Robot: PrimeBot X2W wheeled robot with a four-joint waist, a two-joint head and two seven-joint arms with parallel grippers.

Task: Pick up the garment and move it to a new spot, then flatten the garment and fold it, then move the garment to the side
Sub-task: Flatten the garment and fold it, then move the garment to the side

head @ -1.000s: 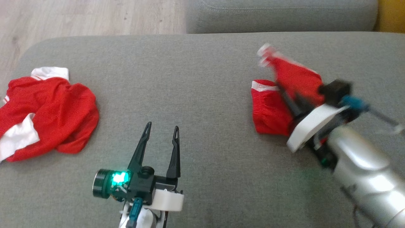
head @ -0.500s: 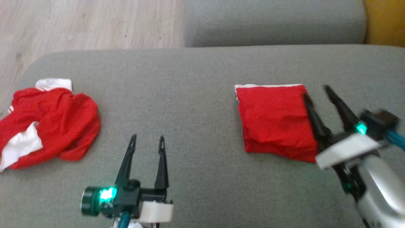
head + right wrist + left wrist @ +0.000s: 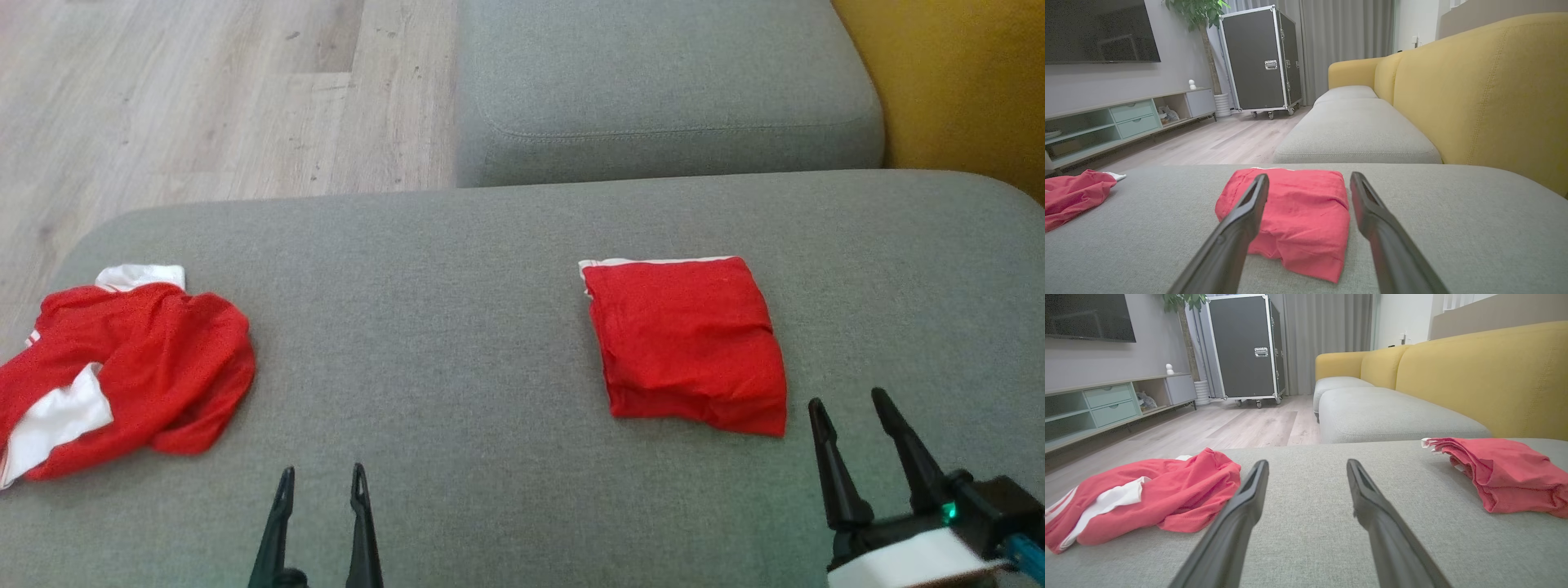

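Left tool, right tool: jaws spread

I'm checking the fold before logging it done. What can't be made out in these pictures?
- Folded garment: underside and inside of the fold, hidden by its outer layer in every view.
- Crumpled garment: left end cut off by the head view's left edge.
- Left gripper: body cut off by the head view's bottom edge.
- Shelf items: too small in the right wrist view.

The head view's edges crop the crumpled garment and the left gripper below its fingers.
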